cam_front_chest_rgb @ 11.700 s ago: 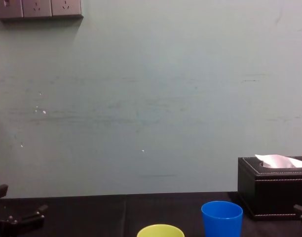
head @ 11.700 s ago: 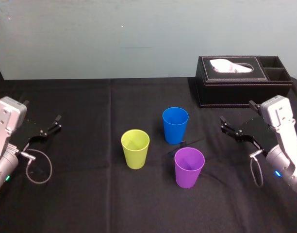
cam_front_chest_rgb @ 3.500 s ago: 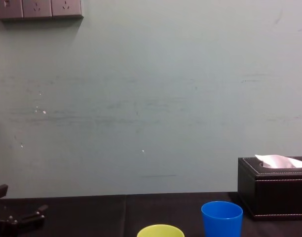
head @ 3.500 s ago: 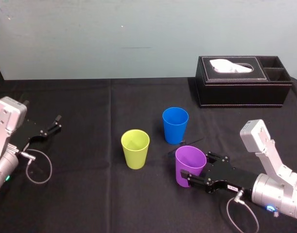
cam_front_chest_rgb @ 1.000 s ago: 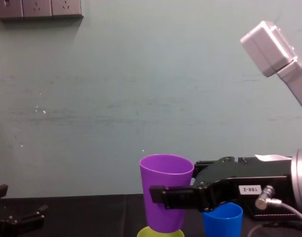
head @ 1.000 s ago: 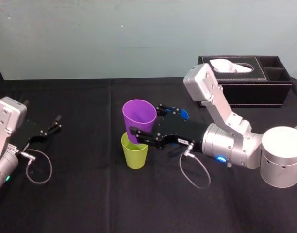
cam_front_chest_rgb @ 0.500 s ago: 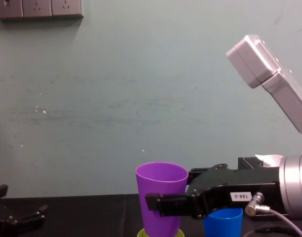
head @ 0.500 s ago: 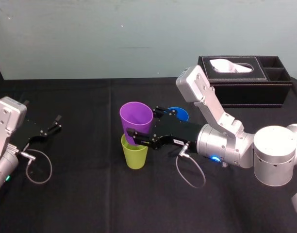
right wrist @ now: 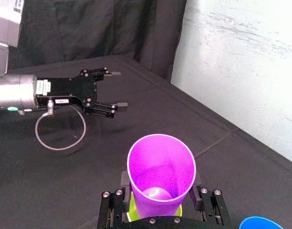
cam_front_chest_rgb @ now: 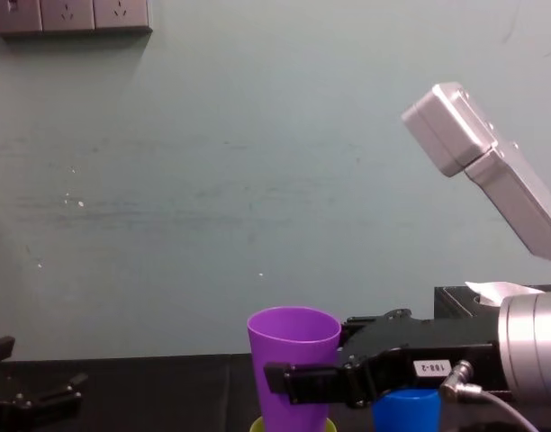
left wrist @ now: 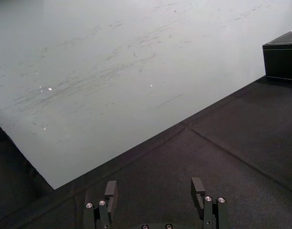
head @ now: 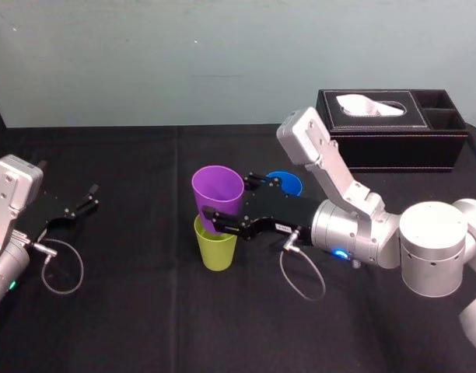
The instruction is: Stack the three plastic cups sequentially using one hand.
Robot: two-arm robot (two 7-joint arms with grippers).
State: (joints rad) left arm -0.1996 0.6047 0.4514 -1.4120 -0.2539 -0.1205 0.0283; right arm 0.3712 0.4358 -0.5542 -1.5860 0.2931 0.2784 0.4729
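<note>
Table [head: 145, 311]: black cloth, under both grippers.
Black tissue box [head: 390, 128]: behind the right gripper, well apart.
Right gripper [head: 226, 196]: reaches across the table's middle, fingers clamped on either side of the purple cup.
Left gripper [head: 90, 196]: parked well off to the right gripper's left, fingers spread, holding nothing.
Purple cup [head: 218, 190]: upright in the right gripper, base at the mouth of the yellow-green cup.
Yellow-green cup [head: 216, 247]: directly below the right gripper's fingers.
Blue cup [head: 285, 180]: just behind the right gripper's body.

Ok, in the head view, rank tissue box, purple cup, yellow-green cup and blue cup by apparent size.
1. tissue box
2. purple cup
3. yellow-green cup, its top hidden by the purple one
4. blue cup, mostly hidden behind the right gripper
</note>
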